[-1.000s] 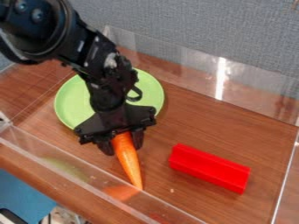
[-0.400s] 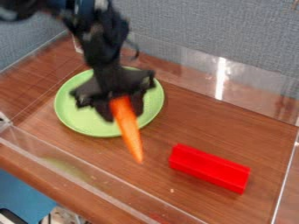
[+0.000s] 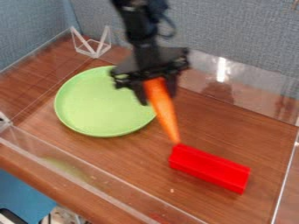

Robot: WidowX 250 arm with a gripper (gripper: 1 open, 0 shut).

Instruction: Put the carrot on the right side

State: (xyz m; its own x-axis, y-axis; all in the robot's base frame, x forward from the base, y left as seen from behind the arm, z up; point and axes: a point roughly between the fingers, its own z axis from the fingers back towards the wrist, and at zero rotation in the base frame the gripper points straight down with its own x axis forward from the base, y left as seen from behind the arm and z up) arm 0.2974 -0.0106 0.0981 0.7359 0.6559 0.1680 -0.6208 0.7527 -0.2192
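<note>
A brown wooden table fills most of the view, edged by low clear plastic walls along its sides, with a blue-grey fabric backdrop behind. On the left half of the tabletop lies a round, light green plate, flat and bare on the part that shows.

Above the plate's right edge hangs the black robot arm, coming down from the top of the frame and pointing steeply downward. Its gripper has its two dark fingers pressed against the thick upper end of the carrot, so the pincer is clamped on the carrot and carries it clear of the table. The carrot is orange and tapered; it hangs tip down and slants a little toward the lower right, its point ending just above the red block. Whether the tip touches the block cannot be told; it looks to be apart from it.

The red block is rectangular and lies flat on the wood in the lower right, well apart from the plate.

At the back left, near the wall, stands a small white wire frame, shaped like a triangle.
</note>
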